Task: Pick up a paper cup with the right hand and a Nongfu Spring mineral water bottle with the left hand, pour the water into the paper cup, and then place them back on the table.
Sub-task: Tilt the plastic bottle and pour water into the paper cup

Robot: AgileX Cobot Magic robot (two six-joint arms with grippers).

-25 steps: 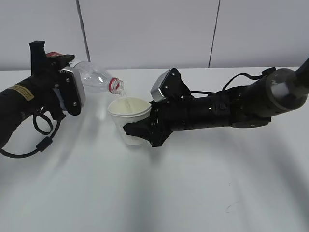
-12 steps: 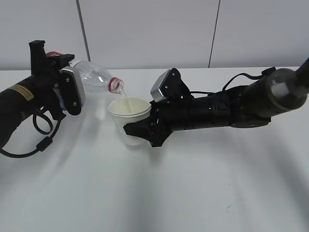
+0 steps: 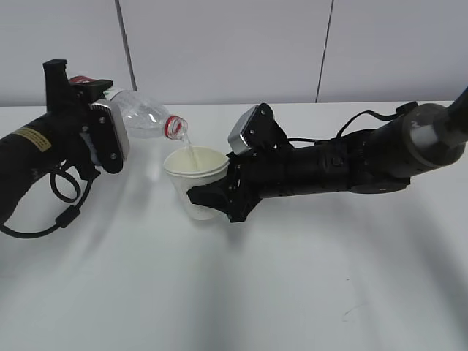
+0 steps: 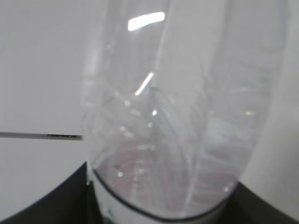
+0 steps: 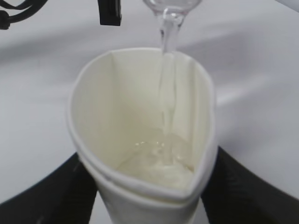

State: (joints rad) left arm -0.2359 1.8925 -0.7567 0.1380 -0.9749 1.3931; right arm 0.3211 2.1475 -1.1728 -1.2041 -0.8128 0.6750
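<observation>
Above the white tabletop (image 3: pixel 241 292), seen from the exterior camera, the left hand (image 3: pixel 51 142) has its end effector (image 3: pixel 110 135) clamped on the Nongfu Spring mineral water bottle (image 3: pixel 142 117), tipped nearly level so its red-ringed mouth sits just over the paper cup (image 3: pixel 196 175). A thin stream falls from that mouth into the cup. The right hand (image 3: pixel 329 164) reaches in from the right, its end effector (image 3: pixel 212 197) closed around the cup's lower wall, holding it upright under the spout, which looks meant to catch the water without spilling.

From the left wrist camera, the clear bottle (image 4: pixel 177 121) fills the frame, label edge at the bottom; the fingers themselves are barely visible at the lower corners.

From the right wrist camera, the cup (image 5: pixel 140 140) is squeezed slightly out of round between the dark fingers (image 5: pixel 60 191), and water pools in its bottom as the stream lands inside the rim. I judge pouring is under way, with much of the cup unfilled.
</observation>
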